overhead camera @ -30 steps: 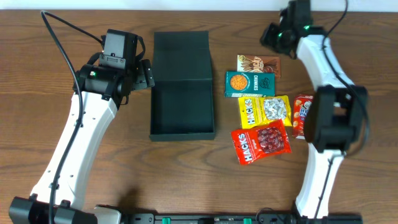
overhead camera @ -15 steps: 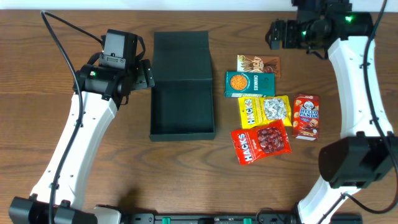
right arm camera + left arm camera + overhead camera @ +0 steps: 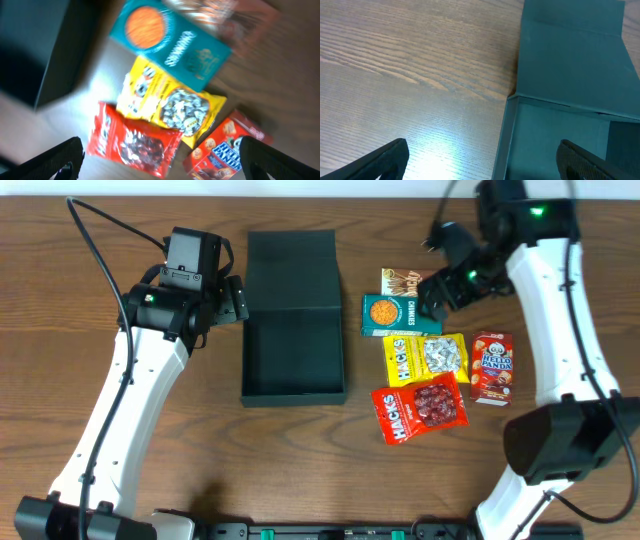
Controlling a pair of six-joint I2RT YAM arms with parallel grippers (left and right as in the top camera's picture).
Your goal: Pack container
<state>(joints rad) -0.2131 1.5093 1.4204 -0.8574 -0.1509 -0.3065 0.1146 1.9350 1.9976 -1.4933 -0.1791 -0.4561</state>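
Note:
The container (image 3: 293, 355) is a dark green-black box lying open, with its flap lid (image 3: 290, 268) folded back toward the far side. My left gripper (image 3: 238, 298) hovers open at the box's left wall, and in the left wrist view that gripper (image 3: 487, 165) straddles the wall with nothing between its jaws. My right gripper (image 3: 437, 272) hangs open above the snack packets, empty. The right wrist view shows this gripper (image 3: 167, 162) over a teal packet (image 3: 170, 45), a yellow Hacks bag (image 3: 170, 102), a red Hacks bag (image 3: 132, 145) and a Hello Panda box (image 3: 230, 150).
Right of the container lie a brown packet (image 3: 415, 282), the teal packet (image 3: 400, 315), the yellow bag (image 3: 425, 358), the red bag (image 3: 420, 412) and the Hello Panda box (image 3: 491, 367). Bare wooden tabletop (image 3: 150, 440) surrounds them.
The right arm has swung from behind the snack packets to over them, and its gripper has opened. The left arm and the container have not moved.

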